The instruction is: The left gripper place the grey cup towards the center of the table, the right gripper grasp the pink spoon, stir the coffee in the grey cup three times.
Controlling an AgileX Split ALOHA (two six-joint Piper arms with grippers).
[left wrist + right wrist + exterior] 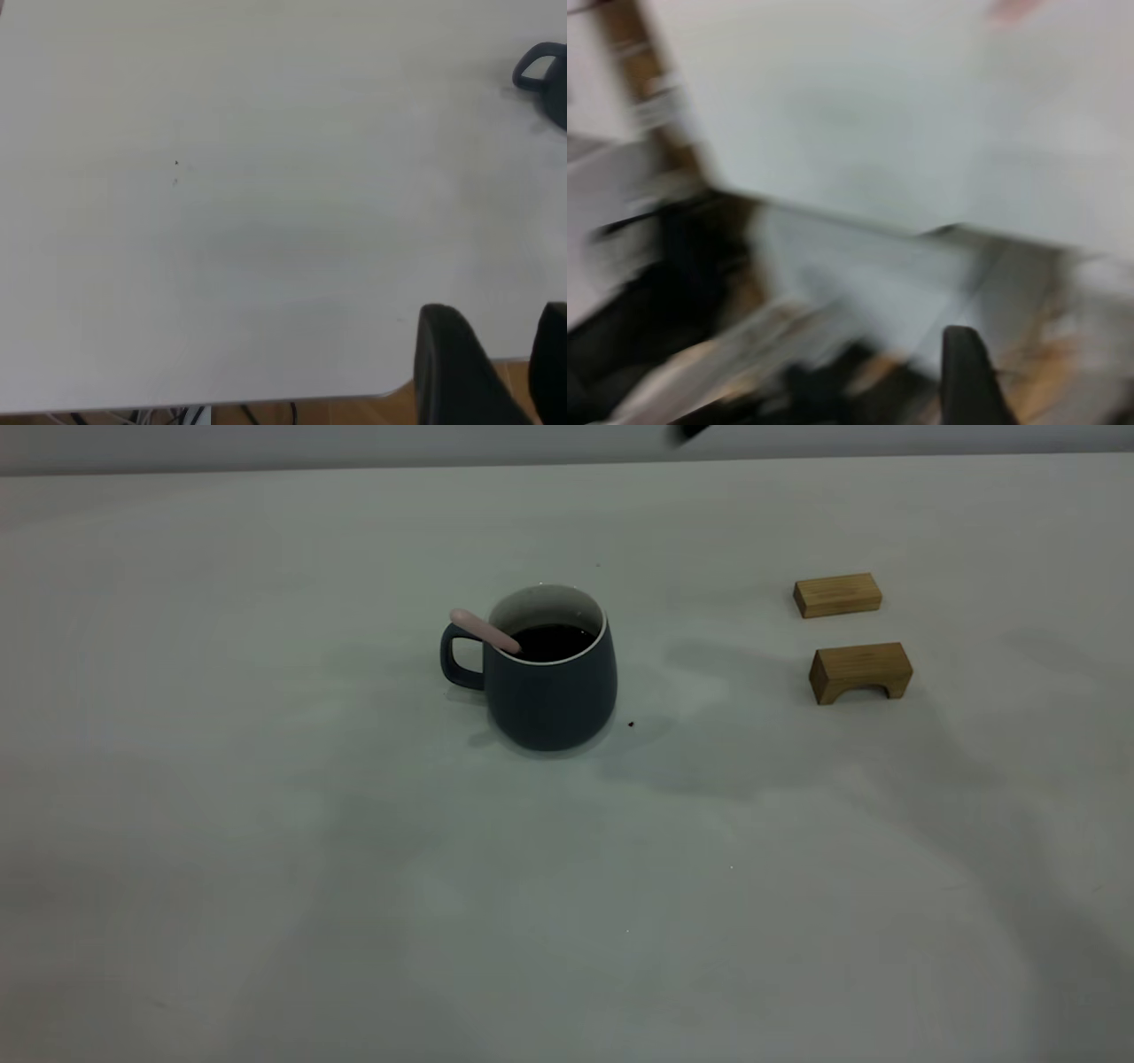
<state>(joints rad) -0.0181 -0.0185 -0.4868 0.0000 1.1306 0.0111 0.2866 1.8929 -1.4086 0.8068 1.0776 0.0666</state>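
i'm at a bare lab bench: plain pale desk (pixel 266 824), loose cables (pixel 159 416) under its edge.

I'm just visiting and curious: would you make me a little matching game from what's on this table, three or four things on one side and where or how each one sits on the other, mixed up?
Things:
1. pink spoon
2. coffee
3. flat wooden block
4. arch-shaped wooden block

Places or states:
a. dark liquid inside the grey cup
b. on the table at the right, the nearer of the two
c. leaning on the cup's rim above the handle
d. on the table at the right, the farther of the two

Pairs: 1-c, 2-a, 3-d, 4-b
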